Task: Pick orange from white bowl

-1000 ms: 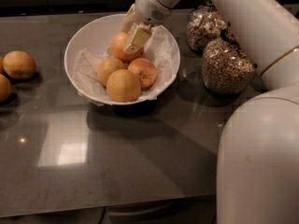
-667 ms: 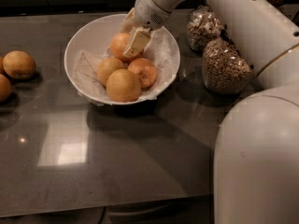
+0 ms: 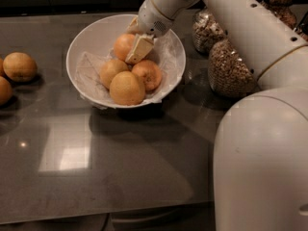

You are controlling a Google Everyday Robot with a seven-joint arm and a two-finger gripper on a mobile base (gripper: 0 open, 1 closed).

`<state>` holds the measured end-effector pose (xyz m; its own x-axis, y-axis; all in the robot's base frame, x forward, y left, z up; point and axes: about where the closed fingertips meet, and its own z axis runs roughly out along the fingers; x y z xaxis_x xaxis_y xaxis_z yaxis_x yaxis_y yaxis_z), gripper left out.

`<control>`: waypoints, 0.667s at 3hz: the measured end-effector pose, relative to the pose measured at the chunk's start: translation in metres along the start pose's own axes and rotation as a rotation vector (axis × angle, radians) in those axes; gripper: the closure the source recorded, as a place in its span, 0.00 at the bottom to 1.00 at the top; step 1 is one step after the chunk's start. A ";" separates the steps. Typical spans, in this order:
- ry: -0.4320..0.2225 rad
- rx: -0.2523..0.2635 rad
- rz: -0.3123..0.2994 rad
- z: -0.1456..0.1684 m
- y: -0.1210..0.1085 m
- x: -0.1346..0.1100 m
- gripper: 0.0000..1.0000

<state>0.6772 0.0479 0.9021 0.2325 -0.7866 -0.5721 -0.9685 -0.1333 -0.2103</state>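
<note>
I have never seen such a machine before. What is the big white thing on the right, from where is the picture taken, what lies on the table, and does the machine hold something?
The big white shape is a robot: its body and its one arm, which ends in a two-finger gripper. There is only one camera view. It looks down on the dark table; where the camera is mounted is not known. On the table stands a white bowl lined with paper, with four fruits in it. To its left lie a few loose fruits; to its right stand two glass jars. The gripper is down inside the bowl, against the orange at the back. Whether it grips that orange, I cannot tell.
</note>
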 end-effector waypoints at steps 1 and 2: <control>0.000 -0.001 0.001 -0.002 -0.001 -0.002 0.48; -0.002 -0.010 0.009 -0.001 -0.002 -0.002 0.50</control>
<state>0.6789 0.0492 0.9045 0.2241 -0.7863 -0.5757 -0.9713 -0.1323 -0.1974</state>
